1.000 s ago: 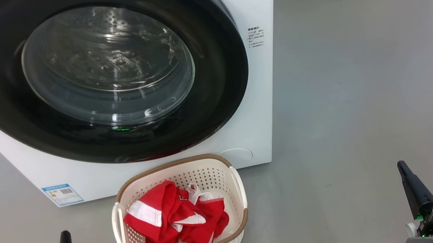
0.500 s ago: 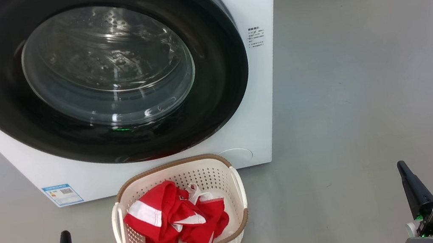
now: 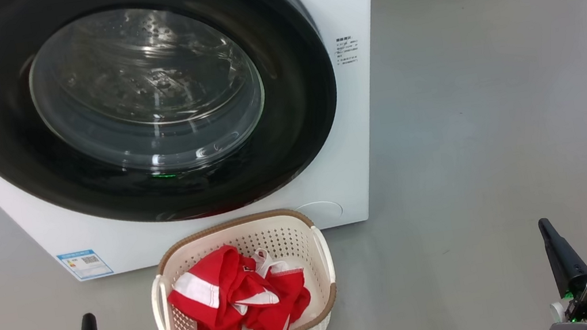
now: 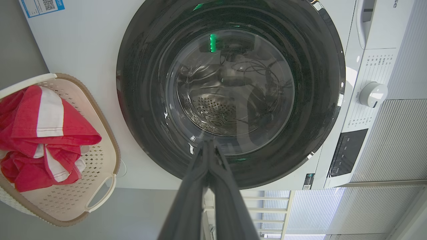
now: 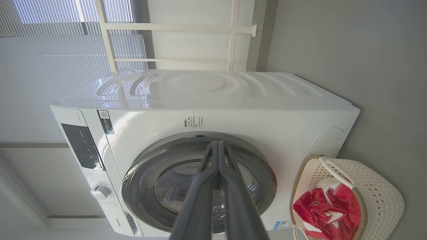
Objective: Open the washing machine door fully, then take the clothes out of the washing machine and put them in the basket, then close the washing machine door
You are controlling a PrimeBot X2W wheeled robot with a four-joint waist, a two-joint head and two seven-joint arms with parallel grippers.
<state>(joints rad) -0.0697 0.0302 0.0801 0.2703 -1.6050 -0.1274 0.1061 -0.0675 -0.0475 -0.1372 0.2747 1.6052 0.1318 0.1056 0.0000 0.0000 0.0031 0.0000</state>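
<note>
Left claw and right claw: clenched, empty, parked low. Likely reason: door ahead shut, clothes in basket between the 2 claws.

Glossy black door, perforated plastic basket, red cloth.

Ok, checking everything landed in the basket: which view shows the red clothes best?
Head view: the bright red fabric clothes lie whole, seen from above. Left wrist view crops them at its edge; right wrist view shows them small, at its bottom edge.
</note>
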